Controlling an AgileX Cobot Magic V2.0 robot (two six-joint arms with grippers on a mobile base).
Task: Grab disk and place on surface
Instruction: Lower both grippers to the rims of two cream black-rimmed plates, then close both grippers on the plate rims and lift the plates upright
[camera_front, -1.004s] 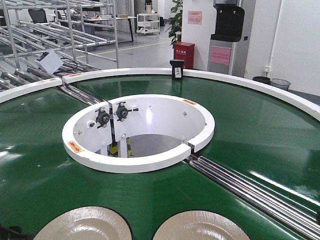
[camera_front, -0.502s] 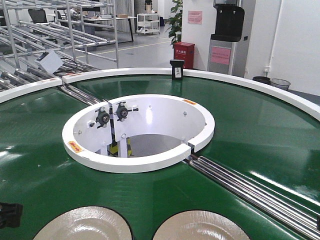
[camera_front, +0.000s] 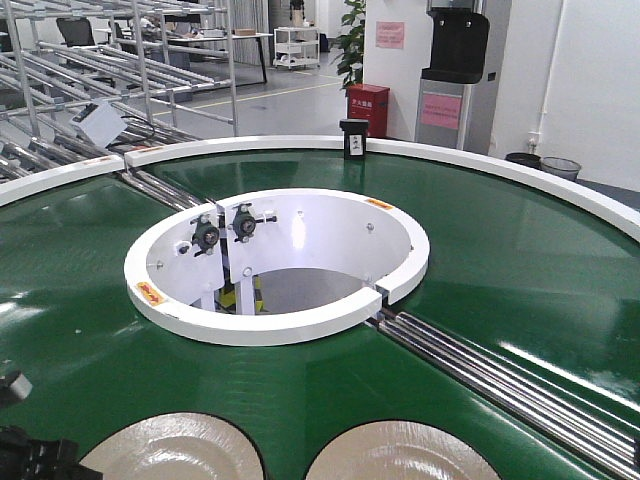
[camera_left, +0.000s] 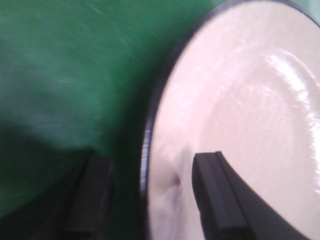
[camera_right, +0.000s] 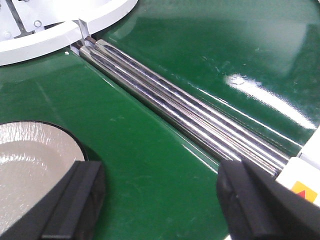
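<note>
The left gripper (camera_left: 152, 170) has dropped lower in the front view's 8 o'clock corner, beside the left disk (camera_front: 175, 450) on the green conveyor belt (camera_front: 500, 260). Its jaws are open astride the disk's dark rim, so a grasp looks imminent. The right gripper (camera_right: 160, 200) hangs over the belt, jaws open.

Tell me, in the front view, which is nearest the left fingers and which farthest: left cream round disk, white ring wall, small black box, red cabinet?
From the left fingers, bottom left:
1. left cream round disk, beside them
2. white ring wall, belt's middle
3. small black box, far rim
4. red cabinet, floor beyond
</note>
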